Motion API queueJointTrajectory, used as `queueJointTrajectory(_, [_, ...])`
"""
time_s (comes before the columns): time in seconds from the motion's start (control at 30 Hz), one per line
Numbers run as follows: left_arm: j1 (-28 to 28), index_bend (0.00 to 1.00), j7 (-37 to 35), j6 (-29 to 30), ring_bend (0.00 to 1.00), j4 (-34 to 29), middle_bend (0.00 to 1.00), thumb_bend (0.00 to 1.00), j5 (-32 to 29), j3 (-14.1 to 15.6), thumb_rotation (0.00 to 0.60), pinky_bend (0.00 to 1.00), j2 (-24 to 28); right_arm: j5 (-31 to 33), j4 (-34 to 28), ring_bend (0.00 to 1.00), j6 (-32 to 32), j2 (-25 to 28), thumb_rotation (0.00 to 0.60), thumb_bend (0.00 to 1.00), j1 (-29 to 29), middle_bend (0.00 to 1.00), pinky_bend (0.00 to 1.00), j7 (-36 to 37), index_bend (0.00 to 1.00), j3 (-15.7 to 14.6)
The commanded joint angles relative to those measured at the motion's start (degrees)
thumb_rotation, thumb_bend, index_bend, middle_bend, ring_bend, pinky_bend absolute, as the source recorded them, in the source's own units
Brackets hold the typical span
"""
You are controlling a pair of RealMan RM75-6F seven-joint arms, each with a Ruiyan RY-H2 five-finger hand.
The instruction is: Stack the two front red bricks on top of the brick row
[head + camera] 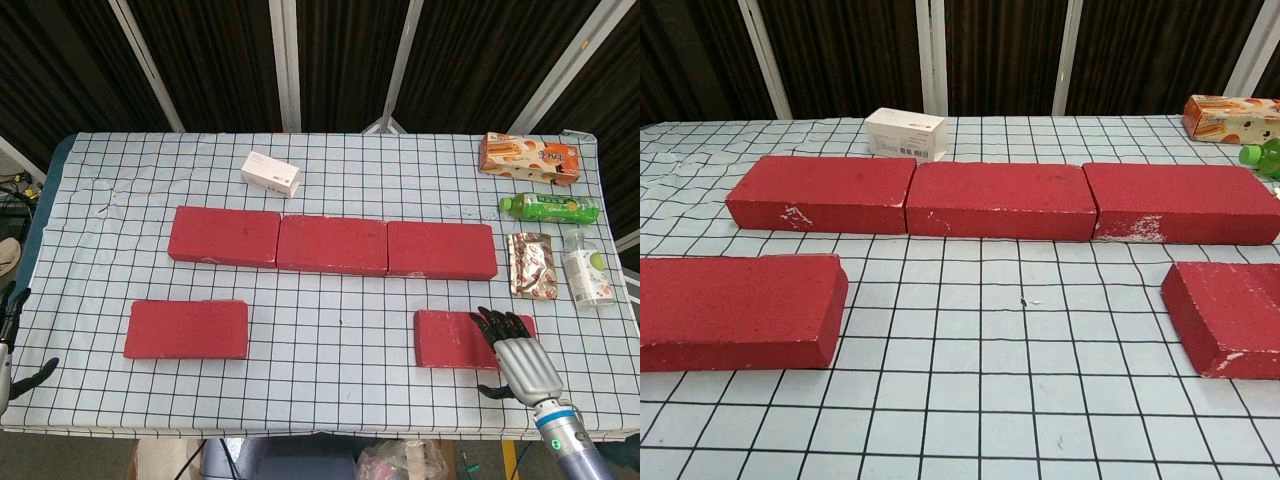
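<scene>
Three red bricks form a row across the middle of the table: left, middle, right. The front left brick lies alone near the front edge. The right end of the front right brick is covered by my right hand, fingers stretched over the top and thumb off the front side; I cannot tell if it touches. My left hand hangs open at the far left table edge. Neither hand shows in the chest view.
A white carton stands behind the row. At the right edge are an orange snack box, a green bottle, a foil pouch and a clear bottle.
</scene>
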Motion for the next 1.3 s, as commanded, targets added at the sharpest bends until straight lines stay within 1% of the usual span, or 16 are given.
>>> queueJointTrajectory(0.03, [-0.18, 0.05, 0.75, -0.41, 0.00, -0.22, 0.00, 0.00, 0.32, 0.24, 0.600, 0.21, -0.25, 6.46, -1.49, 0.00, -5.76, -0.40, 0.600, 0.15, 4.51, 0.00, 0.00, -3.85, 0.00, 2.05])
queueJointTrajectory(0.2, [-0.24, 0.04, 0.40, -0.42, 0.00, -0.15, 0.00, 0.00, 0.30, 0.12, 0.600, 0.21, -0.15, 15.28, -2.16, 0.00, -8.90, -1.50, 0.600, 0.15, 8.62, 0.00, 0.00, -9.93, 0.00, 3.70])
queueJointTrajectory(0.33, [-0.25, 0.05, 0.46, -0.42, 0.00, -0.03, 0.00, 0.00, -0.65, -0.43, 0.600, 0.21, -0.23, 21.61, -2.10, 0.00, -10.54, -2.12, 0.600, 0.15, 11.45, 0.00, 0.00, -13.54, 0.00, 3.86])
queueJointTrajectory(0.43, [-0.23, 0.05, 0.65, -0.36, 0.00, -0.03, 0.00, 0.00, -0.51, -0.39, 0.600, 0.22, -0.28, 24.11, -2.31, 0.00, -10.49, -2.35, 0.600, 0.15, 12.50, 0.00, 0.00, -15.01, 0.00, 3.47])
queueJointTrajectory(0.73, [-0.39, 0.04, 1.07, -0.64, 0.00, 0.10, 0.00, 0.00, -0.27, -0.26, 0.600, 0.22, -0.62, 26.35, -1.01, 0.00, -9.63, -3.45, 0.600, 0.15, 14.02, 0.00, 0.00, -15.46, 0.00, 2.50])
queueJointTrajectory(1.03, [-0.64, 0.04, 2.22, -1.31, 0.00, 0.00, 0.00, 0.00, -0.50, -0.19, 0.600, 0.22, -0.97, 27.42, 0.19, 0.00, -8.61, -3.89, 0.600, 0.15, 14.26, 0.00, 0.00, -15.02, 0.00, 1.28])
queueJointTrajectory(1.17, [-0.80, 0.04, 2.70, -1.78, 0.00, -0.17, 0.00, 0.00, -0.57, -0.07, 0.600, 0.22, -1.05, 27.45, 0.91, 0.04, -8.56, -4.08, 0.600, 0.15, 14.31, 0.03, 0.00, -14.53, 0.00, 0.59])
queueJointTrajectory(1.3, [-0.84, 0.04, 2.89, -1.88, 0.00, -0.24, 0.00, 0.00, -0.58, -0.03, 0.600, 0.22, -1.11, 27.20, 1.45, 0.10, -8.13, -4.16, 0.600, 0.15, 14.15, 0.10, 0.00, -13.83, 0.00, 0.21])
